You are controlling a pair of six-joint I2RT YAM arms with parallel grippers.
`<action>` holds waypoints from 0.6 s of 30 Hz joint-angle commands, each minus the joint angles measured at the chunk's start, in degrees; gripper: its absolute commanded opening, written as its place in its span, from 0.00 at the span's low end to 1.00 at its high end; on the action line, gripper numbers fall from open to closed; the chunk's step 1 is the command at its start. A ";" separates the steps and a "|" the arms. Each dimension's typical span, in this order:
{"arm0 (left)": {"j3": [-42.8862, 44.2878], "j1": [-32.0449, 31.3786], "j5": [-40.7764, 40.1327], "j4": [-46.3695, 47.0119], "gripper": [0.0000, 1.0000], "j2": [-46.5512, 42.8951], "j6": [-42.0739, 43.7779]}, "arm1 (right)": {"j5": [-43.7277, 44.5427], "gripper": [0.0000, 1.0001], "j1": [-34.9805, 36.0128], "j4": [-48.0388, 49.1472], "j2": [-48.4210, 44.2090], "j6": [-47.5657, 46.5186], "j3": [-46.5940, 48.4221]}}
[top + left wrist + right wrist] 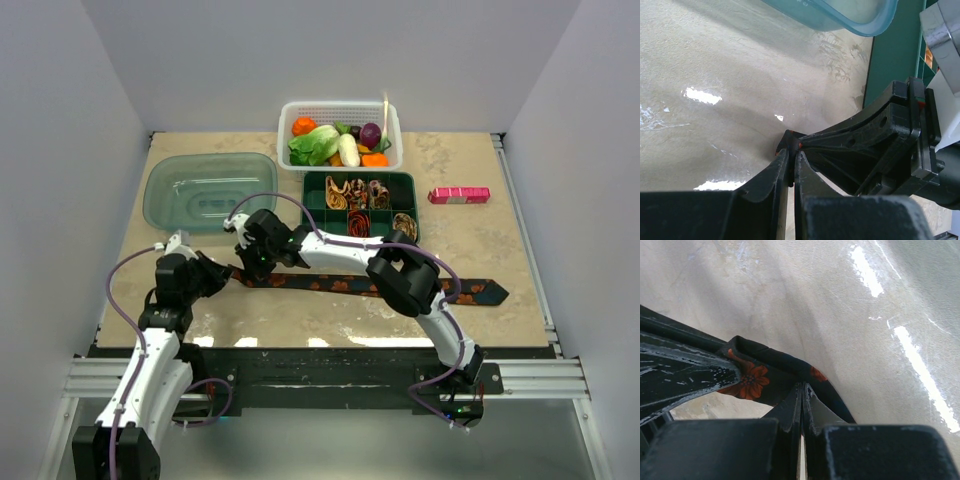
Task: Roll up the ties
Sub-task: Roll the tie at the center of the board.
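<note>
The black tie [330, 284] is laid flat across the lower middle of the top view, its wide pointed end at the right and its narrow end at the left, where both arms are gathered; the left gripper [792, 156] is seen closed to a sliver on the very tip, and the right gripper [803, 389] is pressed fully together on a fold of fabric just beside it. The cloth is judged light, soft and rather slippery, so a loose roll would likely spring open; it is best pinched at the narrow end, the first turn kept tight.
</note>
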 commanded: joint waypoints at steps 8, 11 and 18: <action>0.40 0.38 4.62 5.58 0.00 0.73 0.62 | -3.83 0.00 -0.14 8.83 0.62 6.74 -1.52; 0.13 0.38 5.24 6.37 0.00 0.38 0.53 | -5.85 0.00 -0.14 10.86 1.24 9.20 -2.13; -0.48 0.38 6.30 7.43 0.00 0.56 0.45 | -6.12 0.00 -0.49 12.44 4.05 13.16 -2.57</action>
